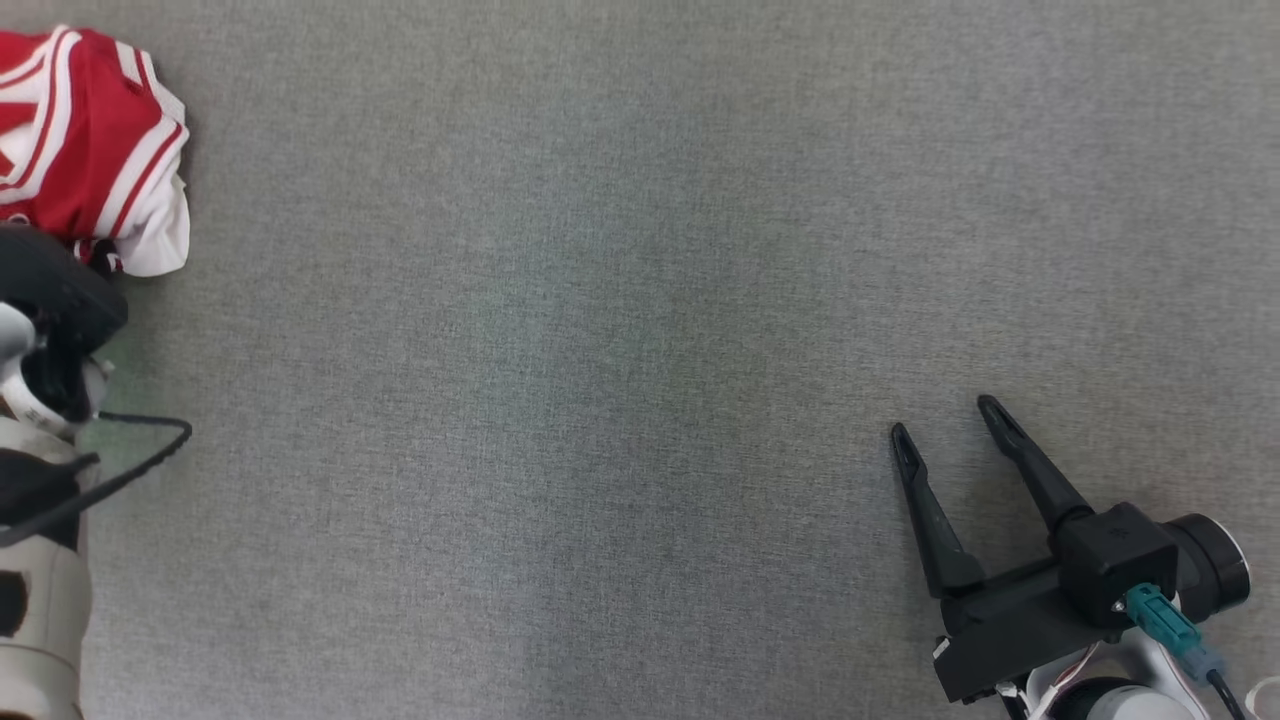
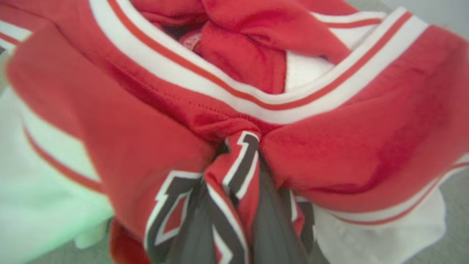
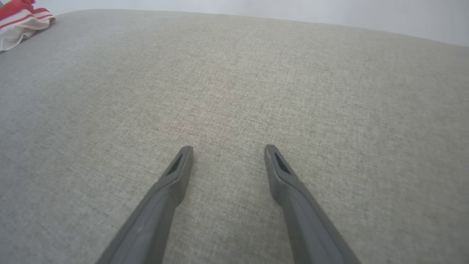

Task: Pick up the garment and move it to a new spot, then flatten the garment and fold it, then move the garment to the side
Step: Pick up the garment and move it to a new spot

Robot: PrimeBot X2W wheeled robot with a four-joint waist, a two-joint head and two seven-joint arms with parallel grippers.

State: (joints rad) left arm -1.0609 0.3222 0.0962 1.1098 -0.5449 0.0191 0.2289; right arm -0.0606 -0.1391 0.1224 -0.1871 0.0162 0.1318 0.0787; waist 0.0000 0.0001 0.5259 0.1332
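Note:
The garment (image 1: pixel 95 140) is a crumpled red jersey with white and red striped trim, lying at the far left of the head view. Up close, the garment (image 2: pixel 329 146) shows black and white lettering. My left gripper (image 2: pixel 234 194) is shut on a bunched fold of that lettered cloth, its grey fingers (image 2: pixel 271 227) pressed in on both sides. In the head view its dark body sits just below the jersey. My right gripper (image 1: pixel 945 420) hovers open over bare surface at the lower right, far from the jersey. The right gripper (image 3: pixel 229 148) has nothing between its fingers, and the garment (image 3: pixel 22 18) lies at that view's top left.
A grey woven cloth surface (image 1: pixel 600 350) covers the whole work area. A black cable (image 1: pixel 140 460) loops off my left forearm at the left edge. The surface's far edge (image 3: pixel 256 18) meets a pale wall.

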